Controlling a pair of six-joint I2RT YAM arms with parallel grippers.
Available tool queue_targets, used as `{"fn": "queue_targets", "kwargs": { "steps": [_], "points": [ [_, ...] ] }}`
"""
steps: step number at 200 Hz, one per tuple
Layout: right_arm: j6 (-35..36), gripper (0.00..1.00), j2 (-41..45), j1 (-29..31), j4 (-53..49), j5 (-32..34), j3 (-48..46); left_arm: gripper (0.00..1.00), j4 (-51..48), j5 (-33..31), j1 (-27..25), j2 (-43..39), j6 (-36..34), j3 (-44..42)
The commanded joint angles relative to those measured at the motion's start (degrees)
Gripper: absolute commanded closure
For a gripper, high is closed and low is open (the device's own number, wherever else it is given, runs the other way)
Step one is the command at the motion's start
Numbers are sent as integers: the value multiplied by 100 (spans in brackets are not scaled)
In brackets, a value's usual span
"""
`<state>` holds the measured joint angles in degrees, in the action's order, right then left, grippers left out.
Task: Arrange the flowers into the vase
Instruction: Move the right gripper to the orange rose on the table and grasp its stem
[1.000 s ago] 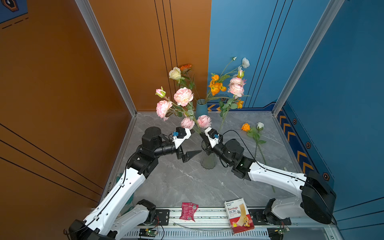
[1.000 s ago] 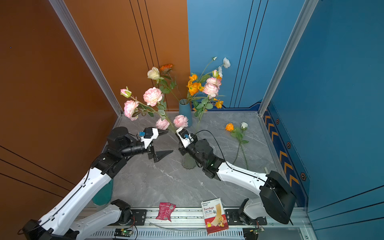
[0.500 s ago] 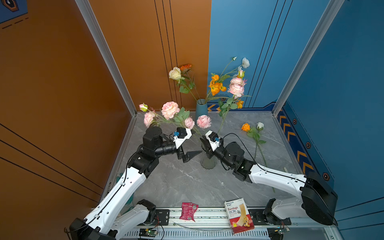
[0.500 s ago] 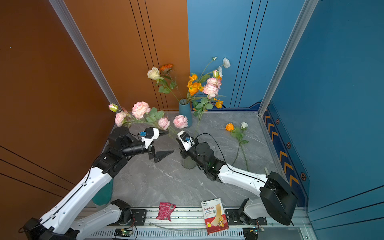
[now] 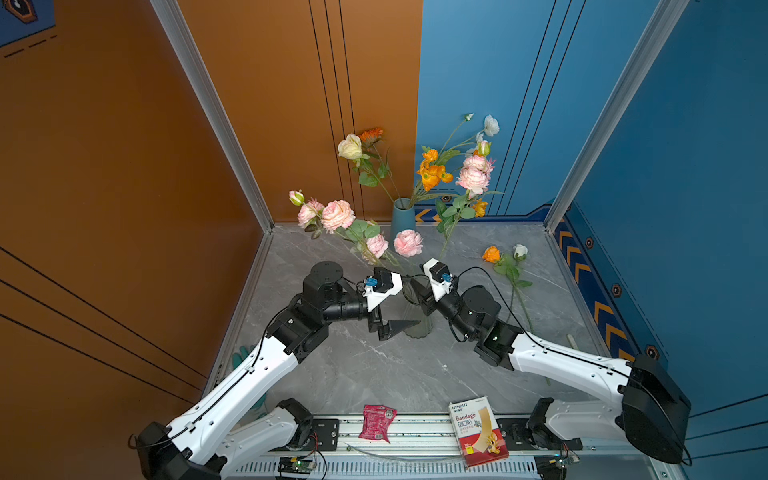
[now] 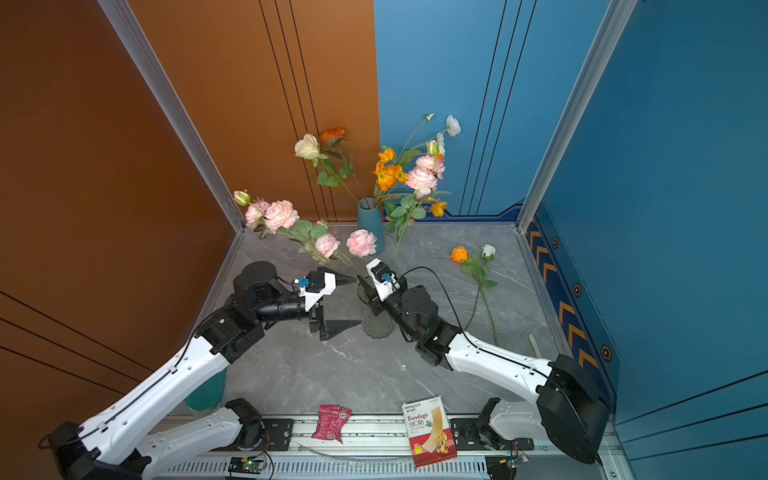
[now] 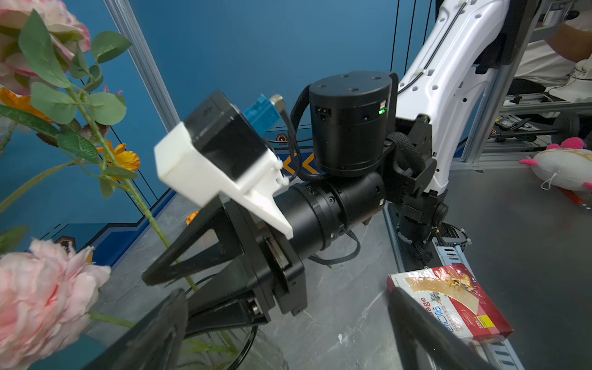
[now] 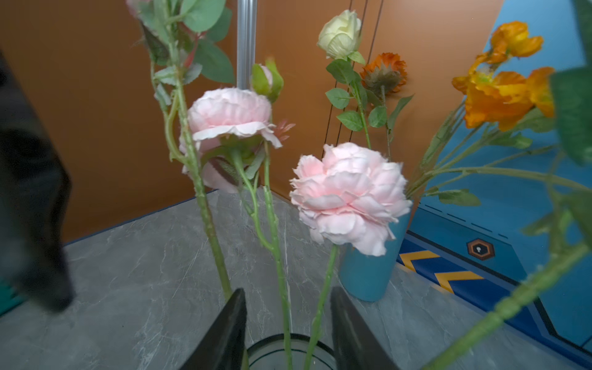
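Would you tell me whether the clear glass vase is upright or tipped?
Upright: the glass vase stands on its base, peony stems rising from its mouth.

A red-and-white Bandage box lies across the metal rail at the front edge of the grey marbled tabletop, a crumpled red packet near it on the same rail.

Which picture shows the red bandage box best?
Both top views: the bandage box lies whole, label readable. The left wrist view shows it partly hidden; the right wrist view misses it.
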<state>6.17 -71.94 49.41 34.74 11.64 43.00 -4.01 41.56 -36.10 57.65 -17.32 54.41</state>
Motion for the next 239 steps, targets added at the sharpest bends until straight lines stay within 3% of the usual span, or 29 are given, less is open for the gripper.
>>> {"fn": "queue_targets", "kwargs": {
  "steps": [1,11,31,46,69,95,157,173,239],
  "points": [
    [-456,39,426,-291,-896,1304,39,2,-1,-618,-311,103,-174,-66],
    [-764,31,566,-556,-1453,1780,86,2,-53,-862,-475,158,-212,-53],
    [-1744,30,851,-1483,-2962,1962,241,2,-209,-1074,-768,301,-332,-11],
    [-2320,29,898,-2418,-3816,1390,307,2,-256,-1095,-941,397,-385,-10],
    [-2568,28,373,-3817,-4830,296,567,2,-302,-1117,-1181,556,-417,4],
    [-2378,32,-455,-4728,-5377,-330,830,2,-370,-1231,-1414,737,-462,30],
    [-1852,48,-2182,-5320,-5368,-555,1348,2,-512,-1317,-1558,805,-592,49],
    [-1849,56,-2530,-5400,-5372,-583,1533,2,-538,-1319,-1561,809,-612,43],
    [-1685,58,-3280,-5503,-5583,-494,2034,2,-627,-1321,-1576,845,-685,98]
  ]
}}
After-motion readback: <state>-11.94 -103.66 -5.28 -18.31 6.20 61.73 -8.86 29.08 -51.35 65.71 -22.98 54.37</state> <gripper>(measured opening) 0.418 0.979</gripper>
